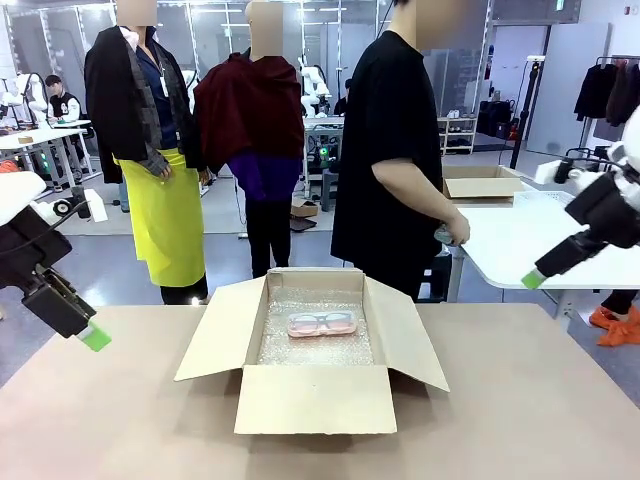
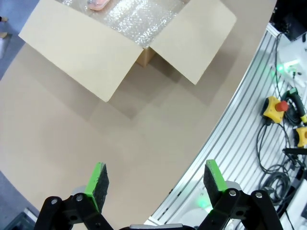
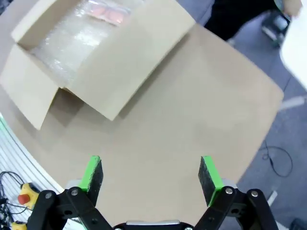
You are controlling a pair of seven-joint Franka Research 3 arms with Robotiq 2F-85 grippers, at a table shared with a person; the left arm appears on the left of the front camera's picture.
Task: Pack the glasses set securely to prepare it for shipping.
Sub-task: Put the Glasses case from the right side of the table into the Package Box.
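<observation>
Front view: rounded pink case [image 1: 321, 324] is lying on crinkly bubble wrap [image 1: 310, 350] in cardboard box [image 1: 315, 400]; left gripper [image 2: 156, 179], right gripper [image 3: 151, 173] are hanging released.

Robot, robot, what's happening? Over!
Open and empty: left hand, right hand. Glasses: pink case in box on bubble wrap. Flaps open, nothing blocking.

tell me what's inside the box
A pink case lies on bubble wrap lining the box. Anything under the wrap is covered.

Grey floor [image 1: 100, 262], white side table [image 1: 530, 240]
</observation>
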